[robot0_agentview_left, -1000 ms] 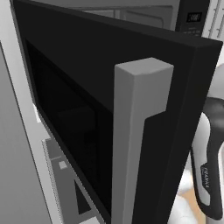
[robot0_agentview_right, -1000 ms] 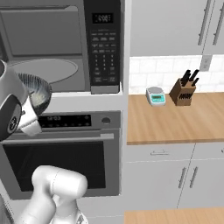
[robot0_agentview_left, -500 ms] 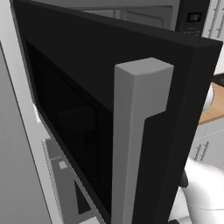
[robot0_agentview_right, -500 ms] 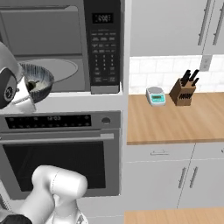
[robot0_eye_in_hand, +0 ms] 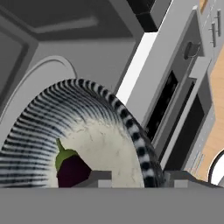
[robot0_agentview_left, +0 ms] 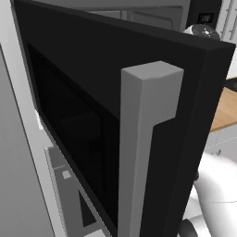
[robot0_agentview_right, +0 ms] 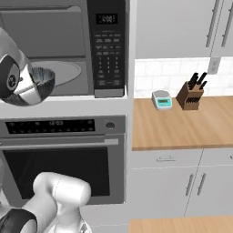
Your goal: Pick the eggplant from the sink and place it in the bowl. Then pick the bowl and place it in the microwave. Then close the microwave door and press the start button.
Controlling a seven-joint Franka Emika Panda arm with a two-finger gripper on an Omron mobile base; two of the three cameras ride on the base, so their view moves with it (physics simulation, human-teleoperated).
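The microwave [robot0_agentview_right: 63,50] keypad panel has a small lit display; its digits are too blurred to read. Button labels are likewise illegible.

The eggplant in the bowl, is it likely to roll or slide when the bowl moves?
Probably yes. The eggplant looks glossy and rounded, so it may slide. It lies loose in the bowl, far smaller than it. The bowl's deep curved wall should likely keep it in.

The white arm rises from the lower left of the right base view, its elbow bent low, and its dark-banded wrist reaches up at the left edge. In the hand view the claw [robot0_eye_in_hand: 138,180] shows two grey fingertips [robot0_eye_in_hand: 99,178] at the bottom, one inside the bowl [robot0_eye_in_hand: 87,131] rim and one outside; they seem closed on the rim, though the contact is hidden
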